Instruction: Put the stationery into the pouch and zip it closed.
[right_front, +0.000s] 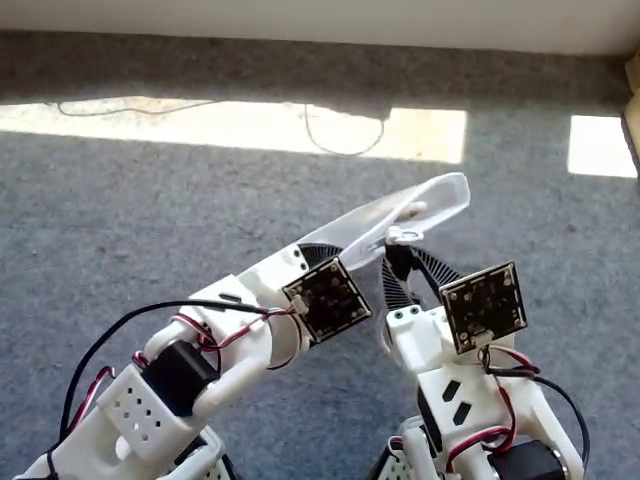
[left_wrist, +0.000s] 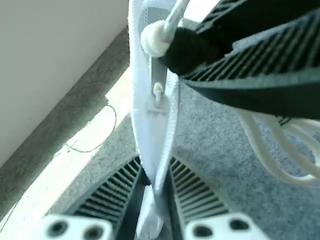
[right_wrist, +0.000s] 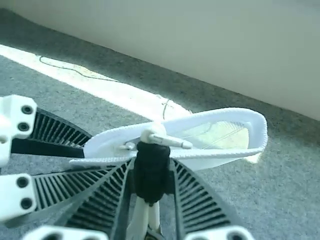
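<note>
i am pinching the near end of the clear pouch (right_front: 405, 212) flat in my left gripper (left_wrist: 154, 182) and pinching the black zip pull (left_wrist: 187, 50) in my right gripper (right_wrist: 150, 175), just ahead of the left jaws, with the pouch hanging in the air. if the right is dragging harder than the left is bracing, the thin plastic is risking slipping out or buckling. beyond the pull the mouth is gaping, unsupported, with open carpet (right_front: 150, 200) lying below and ahead, while my two grippers are crowding each other.
</note>
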